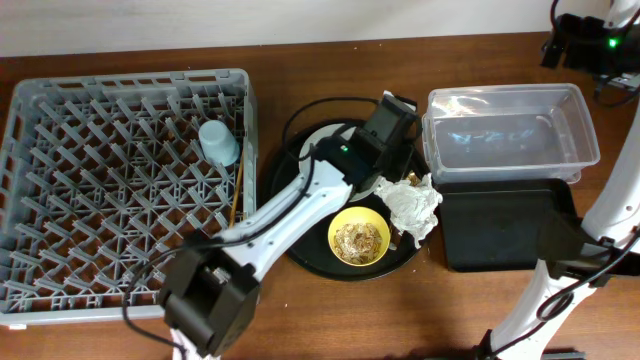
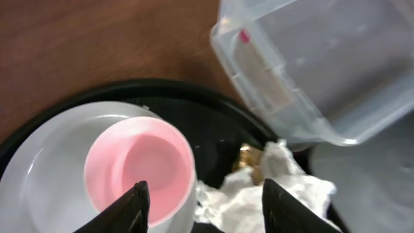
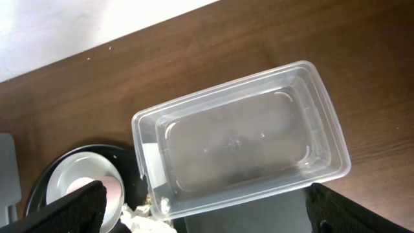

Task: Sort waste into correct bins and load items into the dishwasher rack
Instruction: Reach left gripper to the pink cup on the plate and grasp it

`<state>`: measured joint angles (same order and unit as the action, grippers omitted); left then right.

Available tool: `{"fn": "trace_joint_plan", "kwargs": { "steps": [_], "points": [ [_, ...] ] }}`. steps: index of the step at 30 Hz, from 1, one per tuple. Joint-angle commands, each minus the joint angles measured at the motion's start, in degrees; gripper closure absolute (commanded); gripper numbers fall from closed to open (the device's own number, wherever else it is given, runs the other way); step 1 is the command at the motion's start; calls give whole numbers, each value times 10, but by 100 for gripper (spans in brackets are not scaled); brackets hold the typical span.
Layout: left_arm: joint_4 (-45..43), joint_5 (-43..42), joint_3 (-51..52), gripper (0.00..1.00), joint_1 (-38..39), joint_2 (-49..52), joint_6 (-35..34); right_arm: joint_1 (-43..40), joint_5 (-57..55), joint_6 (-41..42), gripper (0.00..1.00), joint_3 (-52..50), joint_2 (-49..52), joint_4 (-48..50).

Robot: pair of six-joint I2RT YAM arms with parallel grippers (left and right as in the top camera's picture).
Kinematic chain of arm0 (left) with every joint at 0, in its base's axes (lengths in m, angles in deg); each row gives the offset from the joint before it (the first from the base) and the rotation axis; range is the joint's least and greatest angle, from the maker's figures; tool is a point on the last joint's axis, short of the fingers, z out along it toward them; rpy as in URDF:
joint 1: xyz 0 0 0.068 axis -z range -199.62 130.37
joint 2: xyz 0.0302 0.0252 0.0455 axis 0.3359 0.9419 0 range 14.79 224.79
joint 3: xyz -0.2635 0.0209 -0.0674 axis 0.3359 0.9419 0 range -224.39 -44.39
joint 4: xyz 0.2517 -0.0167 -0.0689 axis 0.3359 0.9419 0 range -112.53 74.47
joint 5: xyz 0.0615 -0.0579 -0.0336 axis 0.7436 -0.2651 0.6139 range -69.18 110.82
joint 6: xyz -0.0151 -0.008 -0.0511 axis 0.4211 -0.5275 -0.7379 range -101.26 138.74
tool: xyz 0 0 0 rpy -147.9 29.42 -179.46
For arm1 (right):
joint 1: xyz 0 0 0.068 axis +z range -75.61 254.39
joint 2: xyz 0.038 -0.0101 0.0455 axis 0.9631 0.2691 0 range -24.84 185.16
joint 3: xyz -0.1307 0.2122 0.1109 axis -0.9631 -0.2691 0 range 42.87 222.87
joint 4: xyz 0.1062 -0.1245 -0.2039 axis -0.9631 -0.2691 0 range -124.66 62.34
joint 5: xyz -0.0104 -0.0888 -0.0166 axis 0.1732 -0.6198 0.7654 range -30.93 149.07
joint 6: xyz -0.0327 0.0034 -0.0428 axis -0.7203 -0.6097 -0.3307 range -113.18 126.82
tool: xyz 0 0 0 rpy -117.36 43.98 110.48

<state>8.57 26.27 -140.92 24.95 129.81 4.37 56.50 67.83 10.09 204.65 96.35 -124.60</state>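
My left gripper (image 2: 207,208) is open and empty, low over the round black tray (image 1: 300,240); its left finger is over the pink cup's rim and its right finger over the tissue. The pink cup (image 2: 139,168) stands upright on the pale plate (image 2: 39,175). The crumpled white tissue wad (image 1: 410,205) lies right of it, with a brownish scrap (image 2: 249,158) beside it. The yellow bowl (image 1: 359,238) holds food scraps. The blue cup (image 1: 218,141) is in the grey rack (image 1: 60,200). Chopsticks (image 1: 237,195) lie at the rack's right edge. My right gripper (image 1: 578,42) is open, high above the clear tub (image 3: 239,139).
The shallow black tray (image 1: 505,225) lies just in front of the clear tub (image 1: 510,135), both right of the round tray. My left arm (image 1: 290,215) stretches across the round tray and hides the pink cup from overhead. Brown tabletop surrounds everything.
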Motion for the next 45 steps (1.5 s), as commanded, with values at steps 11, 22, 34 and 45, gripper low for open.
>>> {"fn": "trace_joint_plan", "kwargs": {
  "steps": [11, 22, 34, 45],
  "points": [
    [0, 30, 0, 74, 6, 73, -2, -1, 7, 6, 1, 0, -12, -3],
    [22, 35, 0, 95, 6, 76, -2, -1, 7, 6, 1, 0, -12, -3],
    [48, 80, -43, 100, 6, 40, -1, -1, 7, 6, 1, 0, -12, -4],
    [230, -60, -135, 100, -130, -197, -2, -1, 7, 6, 1, 0, -12, -3]
  ]
}}
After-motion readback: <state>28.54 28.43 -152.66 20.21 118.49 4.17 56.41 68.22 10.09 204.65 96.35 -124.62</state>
